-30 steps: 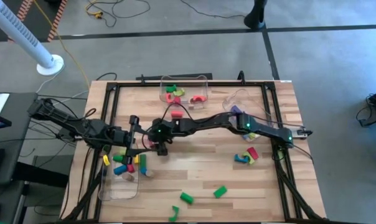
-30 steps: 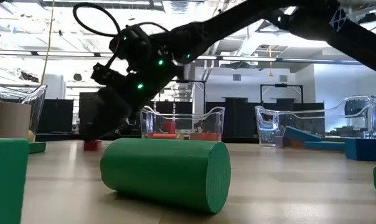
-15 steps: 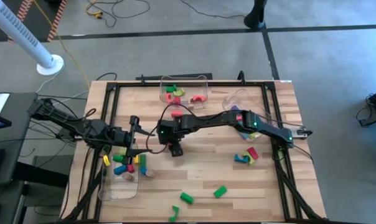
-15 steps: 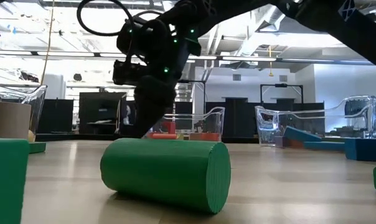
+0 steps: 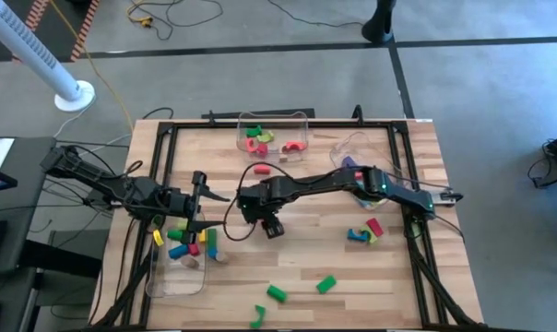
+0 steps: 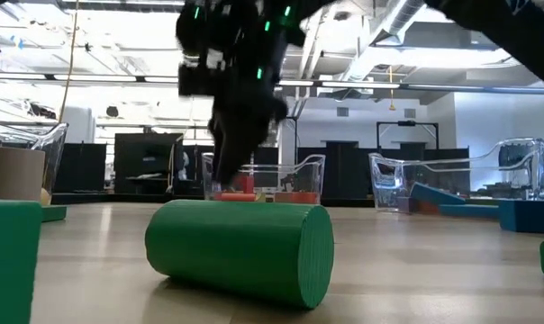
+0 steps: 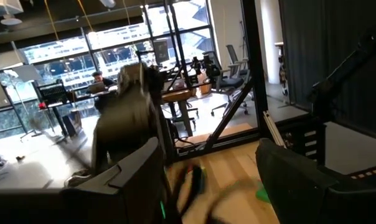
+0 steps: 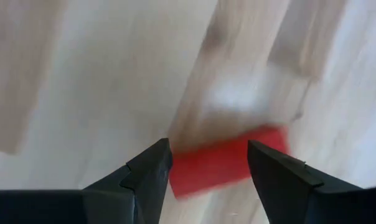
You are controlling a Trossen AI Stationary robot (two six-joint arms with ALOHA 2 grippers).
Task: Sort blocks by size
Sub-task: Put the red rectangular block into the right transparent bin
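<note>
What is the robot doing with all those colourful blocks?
It is sorting blocks by size. The right gripper is out over the middle of the table with a red block between its fingers. The left gripper waits open by the left bin, which holds several blocks. More blocks, such as a green cylinder, lie loose on the table.

The right gripper (image 5: 273, 228) is over the middle of the table (image 5: 297, 267), with a block (image 8: 228, 160) between its fingers.

Wooden table (image 5: 297, 267) with scattered blocks (image 5: 276, 294), seemingly three clear bins (image 5: 275, 138).
</note>
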